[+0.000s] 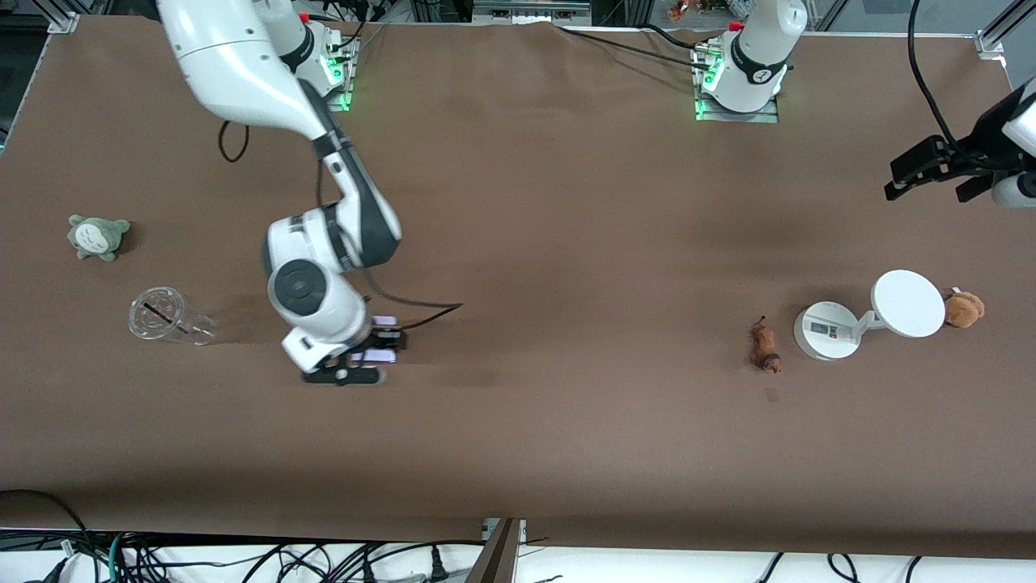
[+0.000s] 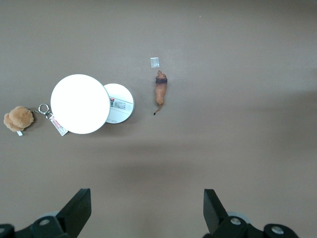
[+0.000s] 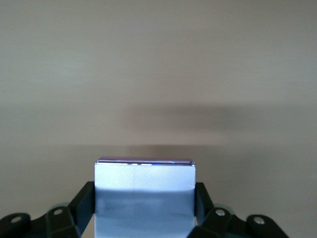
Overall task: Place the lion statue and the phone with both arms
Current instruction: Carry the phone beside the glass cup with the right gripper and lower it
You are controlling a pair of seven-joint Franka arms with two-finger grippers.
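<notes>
The phone (image 1: 386,340), a lavender-white slab with purple edges, sits between the fingers of my right gripper (image 1: 366,356), low at the table toward the right arm's end. In the right wrist view the phone (image 3: 143,178) fills the gap between the black fingers (image 3: 85,196). The lion statue (image 1: 765,346), small, brown and elongated, lies on the table toward the left arm's end, beside a white stand. It also shows in the left wrist view (image 2: 160,91). My left gripper (image 1: 939,182) is open and empty, held high over the table edge at the left arm's end (image 2: 147,203).
A white round-based stand (image 1: 825,330) with a disc (image 1: 908,303) stands beside the lion, and an orange-brown plush toy (image 1: 963,308) lies beside the disc. A clear cup (image 1: 166,316) and a green plush (image 1: 97,236) lie at the right arm's end.
</notes>
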